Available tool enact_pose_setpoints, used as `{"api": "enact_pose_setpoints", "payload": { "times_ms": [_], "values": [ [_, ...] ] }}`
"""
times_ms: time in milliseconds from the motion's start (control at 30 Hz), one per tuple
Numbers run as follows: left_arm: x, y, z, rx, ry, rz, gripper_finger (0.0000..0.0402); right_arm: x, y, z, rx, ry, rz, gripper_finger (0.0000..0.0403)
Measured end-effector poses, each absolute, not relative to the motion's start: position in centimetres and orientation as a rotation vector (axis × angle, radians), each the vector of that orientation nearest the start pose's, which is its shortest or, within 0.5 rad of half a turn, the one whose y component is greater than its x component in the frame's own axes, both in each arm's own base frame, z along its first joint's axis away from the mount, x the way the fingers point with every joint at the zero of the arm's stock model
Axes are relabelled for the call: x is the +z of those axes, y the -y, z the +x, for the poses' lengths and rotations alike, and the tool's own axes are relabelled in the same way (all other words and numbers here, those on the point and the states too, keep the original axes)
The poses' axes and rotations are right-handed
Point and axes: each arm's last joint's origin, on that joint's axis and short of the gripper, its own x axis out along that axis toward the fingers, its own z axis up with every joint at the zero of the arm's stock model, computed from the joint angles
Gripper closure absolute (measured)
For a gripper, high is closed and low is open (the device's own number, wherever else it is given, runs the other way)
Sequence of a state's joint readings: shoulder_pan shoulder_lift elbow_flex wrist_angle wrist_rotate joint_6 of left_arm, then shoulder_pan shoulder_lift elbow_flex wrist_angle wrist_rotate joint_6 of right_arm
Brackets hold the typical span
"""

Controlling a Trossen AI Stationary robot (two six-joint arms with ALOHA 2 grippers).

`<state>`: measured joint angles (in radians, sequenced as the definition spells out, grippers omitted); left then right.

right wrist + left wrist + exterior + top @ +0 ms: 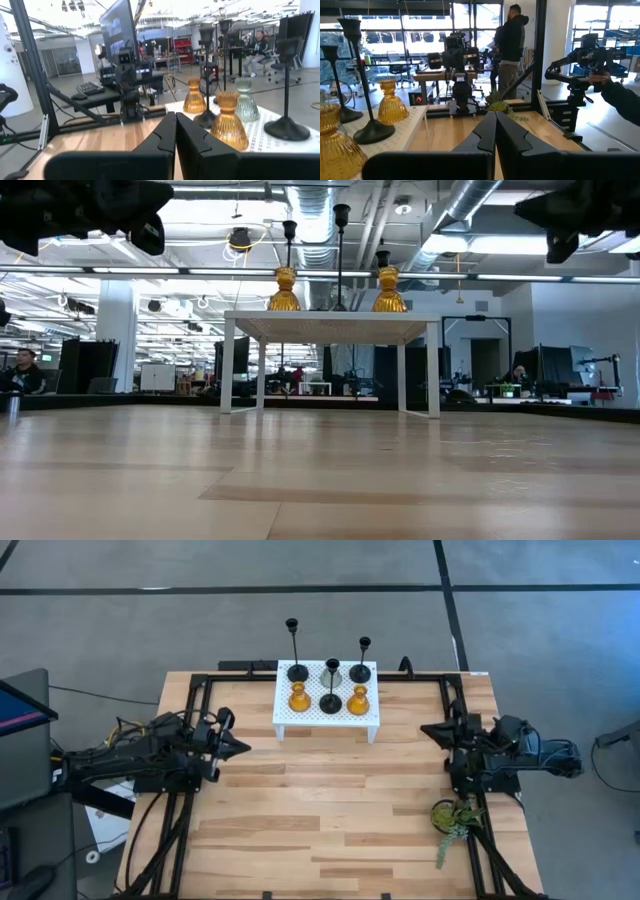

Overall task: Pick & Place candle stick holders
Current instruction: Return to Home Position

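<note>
**Now all six candle stick holders stand on the white shelf, with both arms off to the sides**

At the far middle of the pale wooden surface (pixel 330 810) stands a small white perforated shelf (pixel 320 724). All six holders are upright on its top, closely grouped in two rows.

Along the far edge, from left to right:
- the taller black thin-stemmed holder (pixel 296 650)
- the clear glass holder (pixel 332 673)
- the shorter black thin-stemmed holder (pixel 364 660)

Along the near edge, from left to right:
- the left amber glass holder (pixel 299 697)
- the middle black thin-stemmed holder (pixel 331 704)
- the right amber glass holder (pixel 358 700)

From surface level the two amber pieces show in front on the shelf top, with the black stems rising behind them.

The left gripper (pixel 244 748) hangs over the left part of the surface. It sits roughly level with the shelf's near edge, points right toward the shelf, and is well apart from it. Its fingers (pixel 482 135) are clenched tip to tip and grasp nothing.

The right gripper (pixel 426 728) hangs over the right part of the surface, points left, and is also well apart from the shelf. Its fingers (pixel 162 135) are pressed together in the same way and are empty. Seen from surface level, both arms sit high above the wood.

A green plant sprig (pixel 455 818) lies on the near right of the surface, just beside the right arm's base.

Beyond the right side of the surface, a person in a dark hooded top (pixel 510 45) stands in the room.
</note>
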<state>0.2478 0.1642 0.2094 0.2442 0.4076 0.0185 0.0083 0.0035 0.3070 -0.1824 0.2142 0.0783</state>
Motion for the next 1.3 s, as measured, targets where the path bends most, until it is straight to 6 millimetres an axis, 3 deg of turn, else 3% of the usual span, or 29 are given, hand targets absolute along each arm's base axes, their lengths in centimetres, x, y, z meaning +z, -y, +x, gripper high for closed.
{"api": "enact_pose_setpoints", "payload": {
  "times_ms": [167, 433, 1300],
  "values": [
    [23.5, -1.2, 9.5, -0.156, 0.247, 0.102, 0.0397, 22.8, 0.5, 7.7, -0.2, 0.116, 0.099, 0.0403],
    [23.1, -1.2, 9.6, -0.155, 0.238, 0.099, 0.0395, 17.6, 0.5, 9.6, -0.191, 0.1, 0.116, 0.0403],
    [23.1, -1.2, 9.6, -0.16, 0.237, 0.066, 0.0395, 16.9, -1.5, 9.6, 0.083, 0.033, 0.04, 0.0403]
  ]
}}
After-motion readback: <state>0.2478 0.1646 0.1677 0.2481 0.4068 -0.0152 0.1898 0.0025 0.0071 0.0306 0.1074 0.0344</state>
